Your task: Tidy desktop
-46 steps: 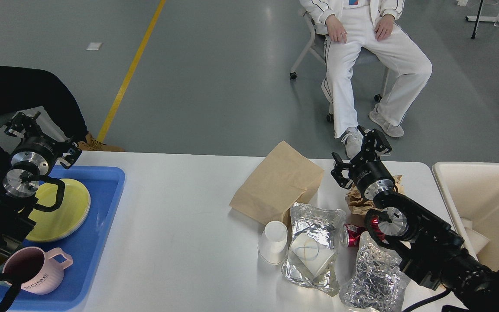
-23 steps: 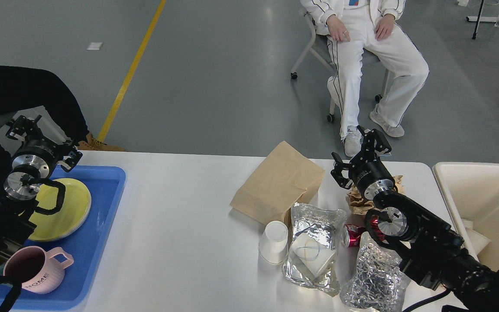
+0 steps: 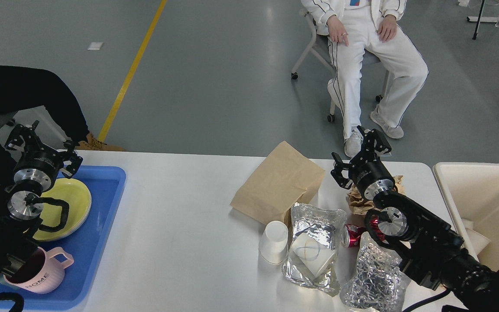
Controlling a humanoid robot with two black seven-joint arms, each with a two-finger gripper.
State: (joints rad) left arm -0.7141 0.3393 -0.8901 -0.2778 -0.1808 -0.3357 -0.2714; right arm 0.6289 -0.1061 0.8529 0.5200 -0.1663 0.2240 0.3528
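— Two grippers, what's each holding?
— Nothing: my left gripper (image 3: 43,145) hangs spread above the blue tray (image 3: 102,225); my right gripper (image 3: 359,151), fingers apart, hovers over crumpled paper (image 3: 355,201) right of the brown bag (image 3: 277,184) on the desktop (image 3: 180,234).
— Next?
— Probably lower, pinch the paper, bin (image 3: 483,190) it.

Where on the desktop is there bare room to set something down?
The desktop is bare in a broad band between the blue tray and the brown paper bag. The right end is crowded: white cup, foil pouches, a red can, crumpled paper, right claw.
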